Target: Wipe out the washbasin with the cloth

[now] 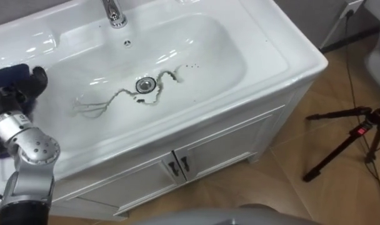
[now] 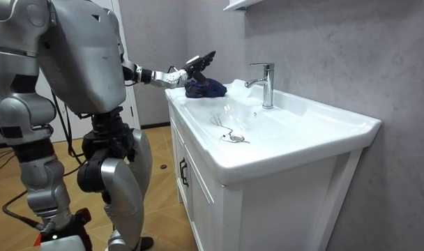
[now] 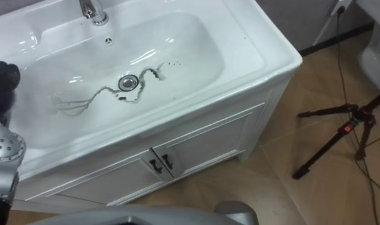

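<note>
The white basin (image 1: 290,56) has a thin brown streak of dirt (image 1: 124,94) that runs across its bowl past the drain (image 1: 145,84). A dark blue cloth (image 2: 205,88) lies bunched on the rim at the basin's far left corner. My left hand (image 2: 198,64) hovers just above it with its fingers held out straight, and is open. From my head I see this hand (image 1: 35,80) at the left edge beside the cloth (image 1: 9,74). My right hand (image 2: 58,236) hangs low at my side. I stand in front of the cabinet.
A chrome tap (image 1: 115,12) stands behind the bowl. Below the basin are two white cabinet doors (image 1: 177,165) with small handles. A black tripod (image 1: 352,134) and a cable stand on the wooden floor to my right. A grey wall backs the basin.
</note>
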Controlling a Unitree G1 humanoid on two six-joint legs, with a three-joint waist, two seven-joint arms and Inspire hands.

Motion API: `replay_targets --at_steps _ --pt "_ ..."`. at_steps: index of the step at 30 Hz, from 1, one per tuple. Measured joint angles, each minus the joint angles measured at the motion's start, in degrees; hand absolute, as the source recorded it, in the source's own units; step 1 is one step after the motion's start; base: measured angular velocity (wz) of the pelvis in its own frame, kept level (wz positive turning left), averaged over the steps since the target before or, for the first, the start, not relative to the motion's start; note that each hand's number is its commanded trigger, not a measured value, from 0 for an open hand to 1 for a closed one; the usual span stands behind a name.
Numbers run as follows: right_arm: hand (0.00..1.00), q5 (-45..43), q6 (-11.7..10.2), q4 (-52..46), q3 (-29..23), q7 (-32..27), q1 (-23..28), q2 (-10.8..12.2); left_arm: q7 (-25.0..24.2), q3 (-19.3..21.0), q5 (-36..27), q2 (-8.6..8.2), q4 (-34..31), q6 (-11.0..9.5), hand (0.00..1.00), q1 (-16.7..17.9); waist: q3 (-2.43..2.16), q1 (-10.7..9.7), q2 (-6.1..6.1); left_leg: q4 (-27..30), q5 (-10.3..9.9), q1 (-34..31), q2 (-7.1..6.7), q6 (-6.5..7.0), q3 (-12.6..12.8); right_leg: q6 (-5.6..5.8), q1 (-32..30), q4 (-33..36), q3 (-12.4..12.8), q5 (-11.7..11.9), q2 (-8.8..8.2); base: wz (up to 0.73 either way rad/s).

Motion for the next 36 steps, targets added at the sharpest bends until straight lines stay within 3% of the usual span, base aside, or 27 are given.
replay_targets --at_steps 5,8,10,12,16,25,36 --pt "0.00 -0.21 0.48 0.06 0.00 -0.01 0.14 0.02 0.08 0.00 0.03 -0.01 1.84 0.23 0.00 -0.06 -0.13 0.07 -0.13 -0.26 -0.01 -0.11 0.04 0.02 0.05 0.00 -0.45 0.00 0.00 0.48 0.09 -0.07" --pt "0.00 -0.20 1.34 0.05 0.00 0.00 0.04 0.07 0.39 0.00 0.07 -0.05 1.85 1.09 0.00 -0.06 -0.40 0.05 0.08 -0.63 -0.01 -0.09 0.02 0.02 0.04 0.01 -0.72 0.00 0.08 0.69 0.13 -0.04" --pt "0.00 -0.20 2.02 0.07 -0.02 -0.08 0.06 0.10 0.87 0.01 1.94 -0.30 2.85 1.48 0.00 -0.07 -0.91 0.04 0.34 -0.63 -0.01 -0.02 0.04 0.02 0.05 0.01 -0.69 0.00 0.15 0.69 0.19 0.00" --pt "0.00 -0.20 2.53 0.07 -0.01 -0.13 0.06 0.09 0.97 0.01 2.56 -0.87 3.12 2.31 0.00 -0.07 -0.98 0.08 0.51 -0.58 -0.01 0.02 0.04 0.03 0.02 -0.02 -0.66 0.02 0.25 0.70 0.21 0.00" --pt "0.00 -0.37 2.57 0.02 -0.01 -0.20 0.04 0.10 1.02 0.11 3.54 -1.69 4.17 3.67 0.00 0.11 -0.91 0.23 0.62 -0.51 0.00 0.02 0.09 0.03 -0.03 -0.05 -0.55 0.04 0.21 0.70 0.24 0.00" --pt "0.00 -1.46 2.62 -0.54 -0.05 -0.60 -0.05 0.08 0.85 0.71 4.38 -1.78 7.19 5.13 0.00 0.19 -0.89 0.45 0.47 -0.52 0.00 0.00 0.11 0.03 -0.03 -0.07 -0.61 0.13 0.42 0.69 0.32 0.00" --pt "0.00 -1.20 3.87 -1.52 -0.03 -1.28 0.08 0.06 0.43 0.77 4.39 -2.06 10.21 7.20 0.00 0.77 -0.95 3.15 0.68 -0.57 -0.01 0.10 0.16 0.03 -0.09 -0.09 -0.67 0.00 1.30 0.75 0.69 -0.03"
